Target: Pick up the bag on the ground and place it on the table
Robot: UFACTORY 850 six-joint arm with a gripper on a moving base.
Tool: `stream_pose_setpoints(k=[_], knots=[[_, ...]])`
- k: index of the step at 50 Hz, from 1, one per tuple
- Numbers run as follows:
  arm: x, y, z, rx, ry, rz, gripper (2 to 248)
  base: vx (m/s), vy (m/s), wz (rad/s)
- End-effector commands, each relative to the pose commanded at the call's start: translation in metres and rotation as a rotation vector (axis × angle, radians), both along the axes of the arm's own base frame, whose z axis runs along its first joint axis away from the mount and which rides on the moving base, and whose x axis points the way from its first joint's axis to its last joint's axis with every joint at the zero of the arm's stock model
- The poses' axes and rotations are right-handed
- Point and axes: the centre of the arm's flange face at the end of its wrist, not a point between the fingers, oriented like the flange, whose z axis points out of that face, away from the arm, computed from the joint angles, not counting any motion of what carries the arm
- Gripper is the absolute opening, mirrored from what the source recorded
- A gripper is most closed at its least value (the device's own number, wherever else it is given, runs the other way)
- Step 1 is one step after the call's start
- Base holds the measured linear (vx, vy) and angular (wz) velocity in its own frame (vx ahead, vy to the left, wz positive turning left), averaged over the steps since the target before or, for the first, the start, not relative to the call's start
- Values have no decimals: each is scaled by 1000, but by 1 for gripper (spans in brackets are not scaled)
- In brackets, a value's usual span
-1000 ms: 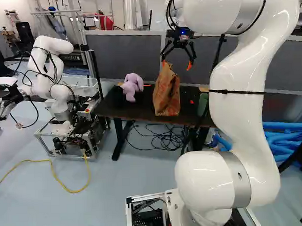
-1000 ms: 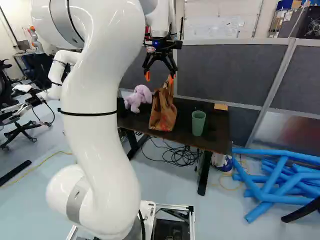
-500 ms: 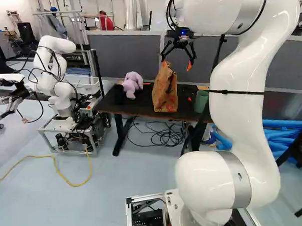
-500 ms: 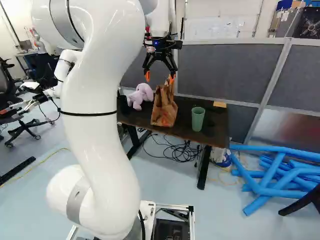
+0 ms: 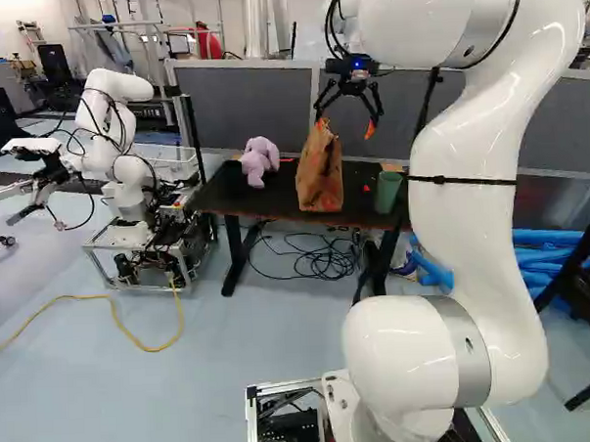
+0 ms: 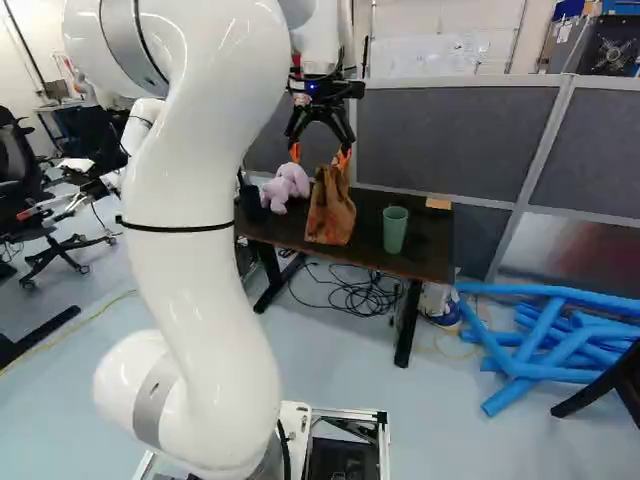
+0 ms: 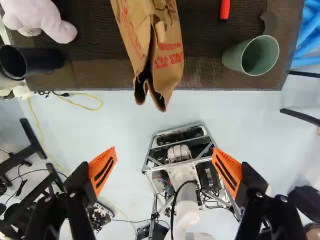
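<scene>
Fingers with orange pads [image 7: 102, 170] stand wide apart on the black gripper [image 5: 345, 122], which points down. The big white arm [image 5: 475, 203] goes up tall, then bends over and out to hold it high. The brown paper bag with red print [image 7: 167, 55] is ahead of the fingers, outside the gap. It stands up on the dark, flat table [image 6: 430, 240], between a soft purple toy [image 6: 285, 187] and a green, round cup [image 6: 395, 230]. A black cup [image 7: 37, 61] is near the toy.
</scene>
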Motion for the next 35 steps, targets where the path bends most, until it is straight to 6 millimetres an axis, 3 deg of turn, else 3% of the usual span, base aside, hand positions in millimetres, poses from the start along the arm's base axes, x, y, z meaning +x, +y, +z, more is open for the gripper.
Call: stream_pose_setpoints(k=[35], knots=[[0,0,0,0,0,0,247,-143,0,14]])
